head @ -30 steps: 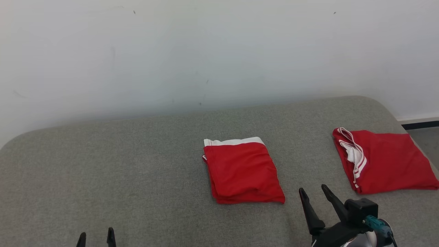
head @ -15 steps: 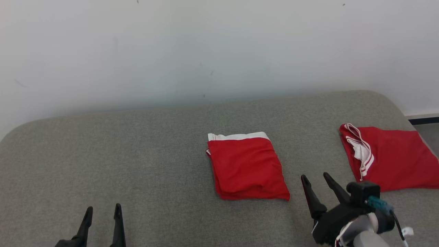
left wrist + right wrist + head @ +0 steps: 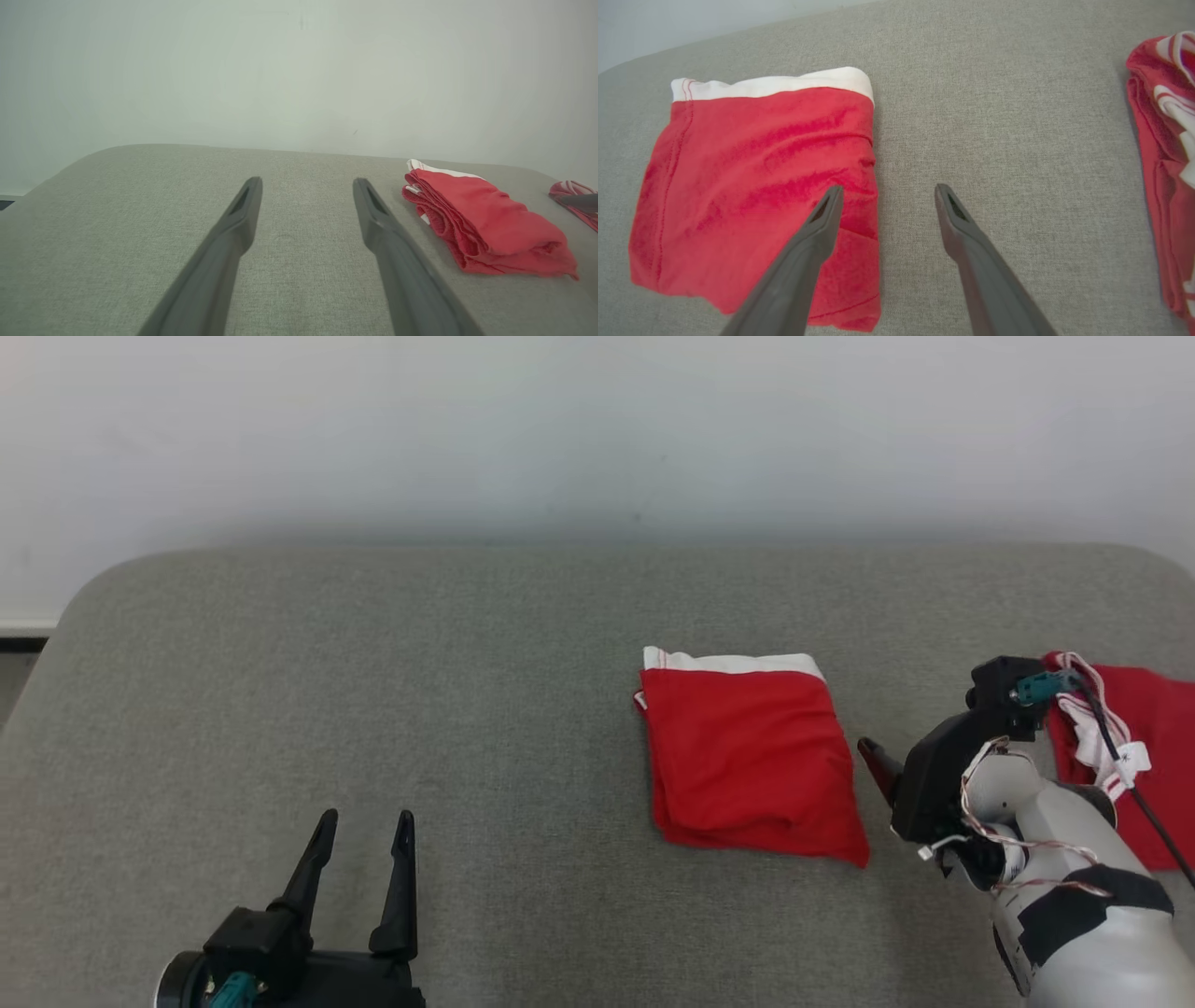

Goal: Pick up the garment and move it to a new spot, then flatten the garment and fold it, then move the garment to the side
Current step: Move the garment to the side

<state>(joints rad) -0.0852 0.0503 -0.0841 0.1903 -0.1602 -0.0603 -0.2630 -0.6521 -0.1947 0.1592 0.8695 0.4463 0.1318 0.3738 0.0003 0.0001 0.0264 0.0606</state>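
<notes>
Grey padded surface (image 3: 373, 663) before a pale wall (image 3: 560, 429), bearing a red garment (image 3: 752, 761) with a white band, folded into a neat square near the middle, and a second red garment (image 3: 1162, 737) well apart at the right. Left tool (image 3: 366, 817) sits at the near left and right tool (image 3: 888, 188) hovers over the folded garment's right edge, both with fingers apart and empty. Moving, flattening and folding appear done; the shift to the side seems left.
</notes>
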